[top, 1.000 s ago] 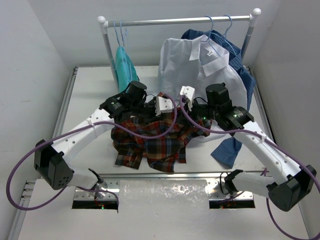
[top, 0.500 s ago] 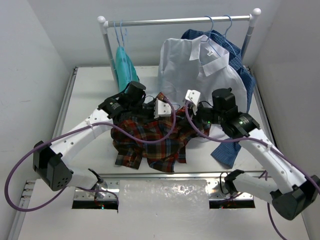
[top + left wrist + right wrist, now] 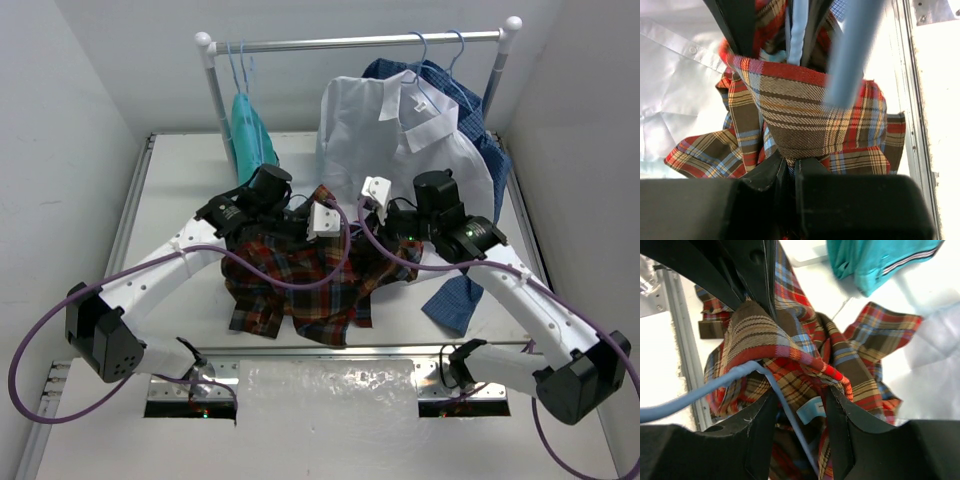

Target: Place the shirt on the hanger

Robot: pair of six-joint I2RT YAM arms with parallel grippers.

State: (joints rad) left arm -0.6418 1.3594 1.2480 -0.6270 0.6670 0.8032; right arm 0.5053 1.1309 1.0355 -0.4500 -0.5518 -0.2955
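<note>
The plaid shirt (image 3: 300,285) lies bunched on the table between the two arms. My left gripper (image 3: 789,167) is shut on a fold of its collar band (image 3: 790,107), holding it up; in the top view that gripper (image 3: 300,222) is over the shirt's upper edge. The pale-blue wire hanger (image 3: 705,390) reaches under the raised collar and on between the fingers of my right gripper (image 3: 801,392). Those jaws stand open around the wire and the shirt's neck label (image 3: 812,410) without pinching them. A hanger wire (image 3: 797,30) also shows above the collar in the left wrist view.
Behind the arms stands a clothes rail (image 3: 350,42) with a white shirt (image 3: 400,130), a blue checked shirt (image 3: 470,290) and a teal garment (image 3: 250,135) hanging from it. The teal garment hangs at its left end. White walls close in both sides.
The right gripper's jaws have widened. The right arm swung a little to the right and came back toward the collar. The left gripper has kept its hold.
</note>
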